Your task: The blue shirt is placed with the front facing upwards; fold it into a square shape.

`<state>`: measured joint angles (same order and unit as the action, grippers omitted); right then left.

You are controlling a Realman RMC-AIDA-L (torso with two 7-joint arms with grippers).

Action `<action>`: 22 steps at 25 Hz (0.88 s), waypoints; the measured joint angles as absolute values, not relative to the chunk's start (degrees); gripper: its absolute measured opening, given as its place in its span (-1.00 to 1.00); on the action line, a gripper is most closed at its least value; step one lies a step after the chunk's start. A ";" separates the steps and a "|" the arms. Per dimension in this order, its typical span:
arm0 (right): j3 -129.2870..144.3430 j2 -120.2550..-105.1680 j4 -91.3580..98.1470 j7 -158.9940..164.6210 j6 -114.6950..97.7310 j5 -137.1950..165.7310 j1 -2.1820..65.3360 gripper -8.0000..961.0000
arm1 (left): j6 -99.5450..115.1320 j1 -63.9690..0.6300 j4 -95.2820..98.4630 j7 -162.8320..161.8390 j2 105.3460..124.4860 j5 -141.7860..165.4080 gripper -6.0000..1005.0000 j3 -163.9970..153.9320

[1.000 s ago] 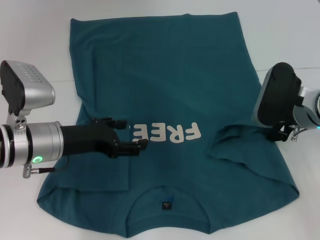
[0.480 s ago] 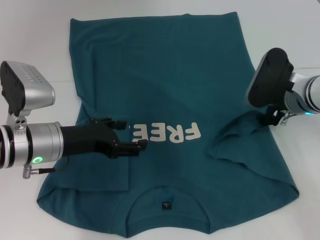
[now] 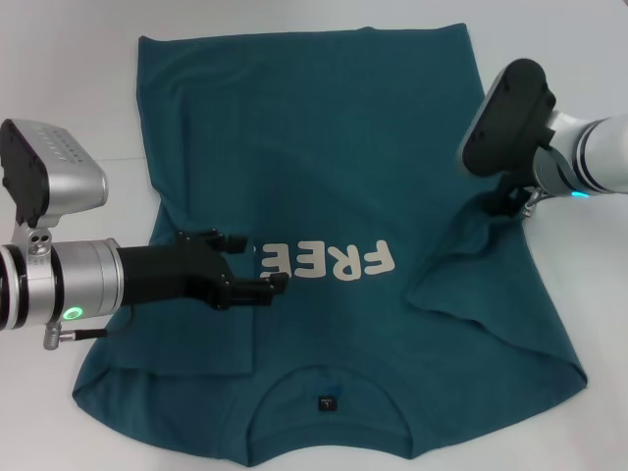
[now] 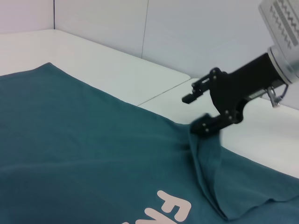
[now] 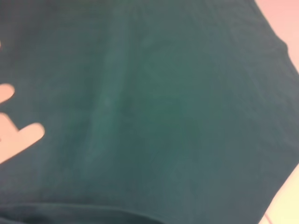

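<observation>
Teal-blue cotton, the blue shirt point(image 3: 334, 177) lies flat on the white table point(image 3: 59, 78), front up. Long axis runs away from the robot: neckline at the near edge, hem at the far edge. Cream lettering point(image 3: 324, 260) across the chest reads upside down from the head view. Small dark label point(image 3: 327, 402) sits inside the round neckline.

Sleeve on the robot's left already folded inward over the body; straight fold edge runs along that side. Sleeve on the robot's right partly lifted, cloth drawn up into a peak with slack folds below it.

Right gripper point(image 4: 205, 123) at the shirt's right edge, about mid-length. In the left wrist view its black fingers are apart, the raised tip of the right sleeve draped over the lower one, fabric hanging from it in a ridge. Head view hides the fingertips behind the wrist housing. Right wrist view shows only teal cloth close up and a bit of lettering.

Left gripper point(image 3: 257, 263) low over the shirt, at the left end of the lettering, fingers spread apart and holding nothing. Arm reaches in from the robot's left side.
</observation>
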<state>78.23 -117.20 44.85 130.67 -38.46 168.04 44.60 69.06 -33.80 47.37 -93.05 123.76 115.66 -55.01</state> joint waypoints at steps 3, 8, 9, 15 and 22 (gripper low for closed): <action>77.31 -117.03 44.11 131.45 -38.23 168.04 45.76 0.39 | 69.01 -33.81 47.37 -92.91 123.75 115.66 0.74 -54.97; 76.27 -116.67 41.54 133.81 -37.33 168.04 48.02 0.28 | 68.94 -33.84 47.37 -92.85 123.74 115.66 0.74 -54.77; 76.22 -116.56 40.89 134.55 -37.05 168.04 48.53 0.28 | 68.91 -33.84 47.37 -92.85 123.74 115.66 0.74 -54.75; 76.03 -117.30 39.41 136.80 -34.19 168.04 50.12 0.28 | 68.10 -33.84 47.37 -92.82 123.75 115.66 0.74 -54.94; 72.61 -118.68 49.96 136.71 -38.68 167.54 45.33 0.28 | 68.30 -33.62 47.61 -92.98 123.66 115.66 0.74 -54.68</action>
